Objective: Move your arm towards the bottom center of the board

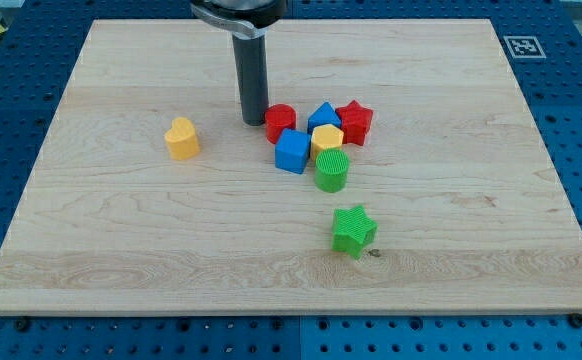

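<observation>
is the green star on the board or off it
On the board. The green star rests wholly on the wooden board, near the view's bottom, inside the edge and apart from the green cylinder.

My tip (253,121) down (rod upright)

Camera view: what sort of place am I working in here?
Probably a robotics lab bench: a wooden board lies on a blue perforated table, a printed marker tag sits at its corner, and my tip stands beside small coloured blocks.
</observation>
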`<state>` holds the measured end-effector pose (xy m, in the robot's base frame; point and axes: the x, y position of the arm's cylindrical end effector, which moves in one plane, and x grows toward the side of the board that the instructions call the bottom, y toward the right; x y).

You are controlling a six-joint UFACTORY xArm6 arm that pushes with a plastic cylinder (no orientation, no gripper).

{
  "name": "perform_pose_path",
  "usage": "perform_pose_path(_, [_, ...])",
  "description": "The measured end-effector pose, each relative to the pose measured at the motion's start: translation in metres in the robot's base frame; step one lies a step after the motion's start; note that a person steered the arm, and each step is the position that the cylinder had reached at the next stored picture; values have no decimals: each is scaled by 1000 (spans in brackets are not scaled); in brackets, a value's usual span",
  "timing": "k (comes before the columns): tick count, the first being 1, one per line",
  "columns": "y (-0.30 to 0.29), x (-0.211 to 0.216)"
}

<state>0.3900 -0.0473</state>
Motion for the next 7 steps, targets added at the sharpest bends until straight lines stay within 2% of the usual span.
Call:
perform_pose_path(2, [8,2])
perform_pose_path(5, [-23,7])
perform_pose_path(7, [-25,43])
